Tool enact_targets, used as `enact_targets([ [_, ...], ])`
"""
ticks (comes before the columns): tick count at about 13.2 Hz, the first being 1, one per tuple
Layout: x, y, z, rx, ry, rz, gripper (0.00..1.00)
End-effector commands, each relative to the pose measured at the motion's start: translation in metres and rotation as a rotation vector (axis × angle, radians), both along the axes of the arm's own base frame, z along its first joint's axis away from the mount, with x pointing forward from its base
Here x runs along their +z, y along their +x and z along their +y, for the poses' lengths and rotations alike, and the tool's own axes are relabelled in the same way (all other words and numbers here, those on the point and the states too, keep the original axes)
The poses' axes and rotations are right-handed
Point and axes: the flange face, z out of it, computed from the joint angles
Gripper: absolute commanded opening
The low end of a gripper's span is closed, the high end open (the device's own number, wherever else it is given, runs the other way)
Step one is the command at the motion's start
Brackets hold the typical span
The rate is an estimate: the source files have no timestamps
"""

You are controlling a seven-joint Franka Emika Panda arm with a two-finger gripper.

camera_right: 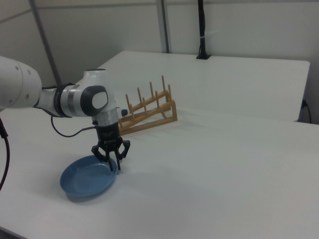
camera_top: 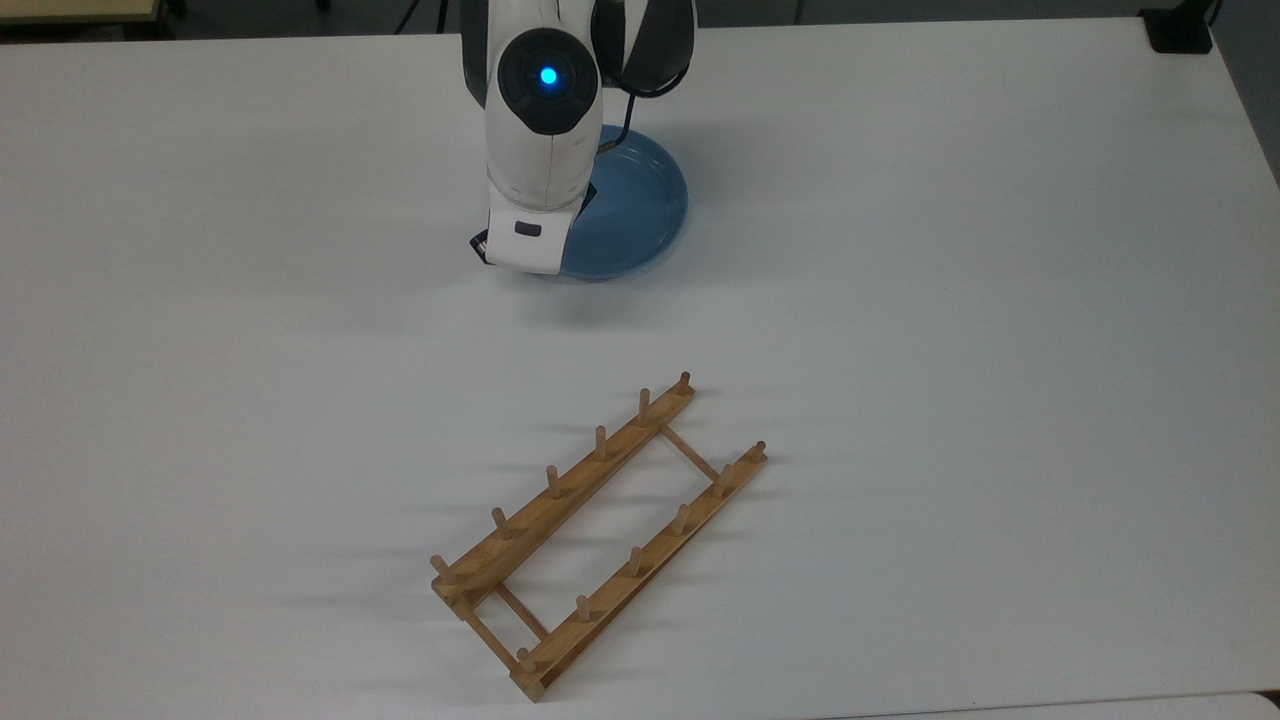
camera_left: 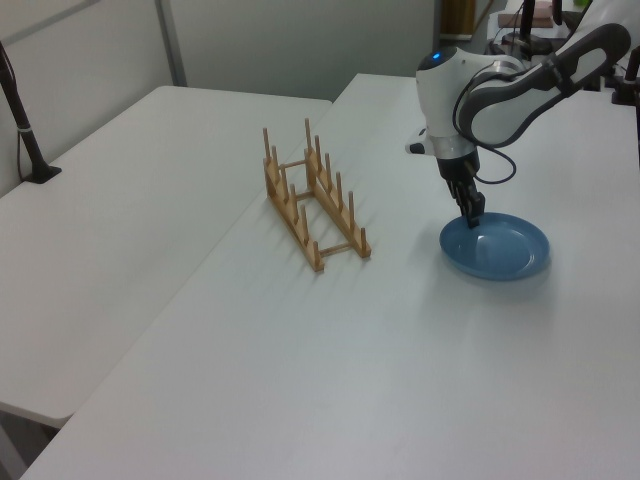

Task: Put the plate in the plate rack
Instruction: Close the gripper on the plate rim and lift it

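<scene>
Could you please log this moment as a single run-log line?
phase: reach | pincer: closing, straddling rim of light-blue plate | plate: flat on table | wooden plate rack: holds nothing

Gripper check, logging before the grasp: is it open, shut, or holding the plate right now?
Gripper: closing, its fingers straddling the raised rim of the round light-blue plate, holding nothing yet.

In the top view, the white robot arm (camera_top: 545, 130) is covering the left part of the round, glossy light-blue plate (camera_top: 640, 215) and hiding its own fingers. In the right view, that arm is running off the left edge. In the left view, the white worktop (camera_left: 400, 350) is being cut off at the near edge.
</scene>
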Motion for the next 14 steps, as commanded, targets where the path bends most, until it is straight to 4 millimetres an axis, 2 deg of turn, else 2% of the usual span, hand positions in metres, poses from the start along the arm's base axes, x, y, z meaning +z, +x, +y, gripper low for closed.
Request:
enact_targets([
  [1, 0.022, 0.007, 0.006, -0.014, -0.025, -0.011, 0.00],
  [3, 0.043, 0.012, 0.002, -0.029, -0.027, -0.005, 0.00],
  [6, 0.048, 0.012, 0.002, -0.030, -0.027, -0.011, 0.00],
  [10, 0.117, 0.028, 0.004, -0.086, -0.018, -0.104, 0.00],
  [11, 0.153, 0.038, 0.007, -0.159, -0.016, -0.160, 0.00],
  [14, 0.212, 0.053, 0.009, -0.324, -0.007, -0.300, 0.00],
])
